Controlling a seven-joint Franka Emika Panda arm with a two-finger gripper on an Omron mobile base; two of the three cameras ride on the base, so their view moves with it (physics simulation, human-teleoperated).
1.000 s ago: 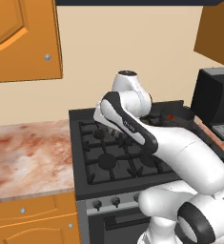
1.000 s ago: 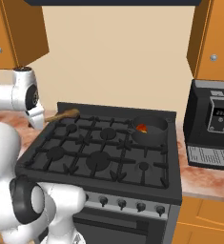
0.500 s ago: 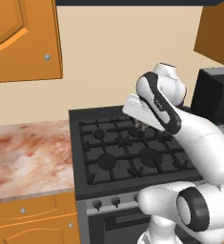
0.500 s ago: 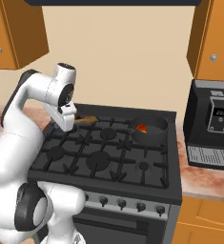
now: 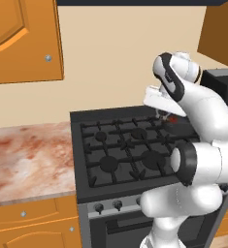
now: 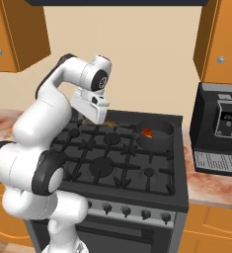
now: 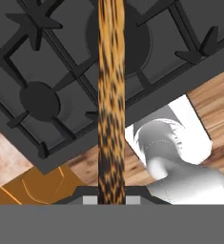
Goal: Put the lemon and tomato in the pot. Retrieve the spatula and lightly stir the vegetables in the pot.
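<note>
The white arm's two-finger gripper point(image 6: 101, 120) hung above the rear of the black gas stove point(image 6: 122, 163), its jaws clamped on the slim light-brown wooden spatula point(image 7: 111, 95). In the hand view the spatula's long mottled handle ran straight up the middle of the picture from between the finger tips, over the dark burner grates, and passed out of the top edge; its head could not be seen there. In the right base view a short brown length of the spatula point(image 6: 109, 123) showed just beneath the hand, above the rear middle burner.

The short, round, dark grey-black pot point(image 6: 155, 135) stood on the rear right burner, well apart from the gripper. The small red tomato point(image 6: 147, 132) lay inside it; the small bright yellow lemon could not be made out with certainty, showing at most as a pale glint beside the red. In the left base view the gripper point(image 5: 162, 113) hung near the stove's back edge, and a speck of the tomato point(image 5: 173, 118) showed just beyond it.

A black coffee machine point(image 6: 221, 128) stood on the mottled stone counter point(image 6: 206, 180) right of the stove, beneath orange wooden cabinets point(image 6: 221, 39).
</note>
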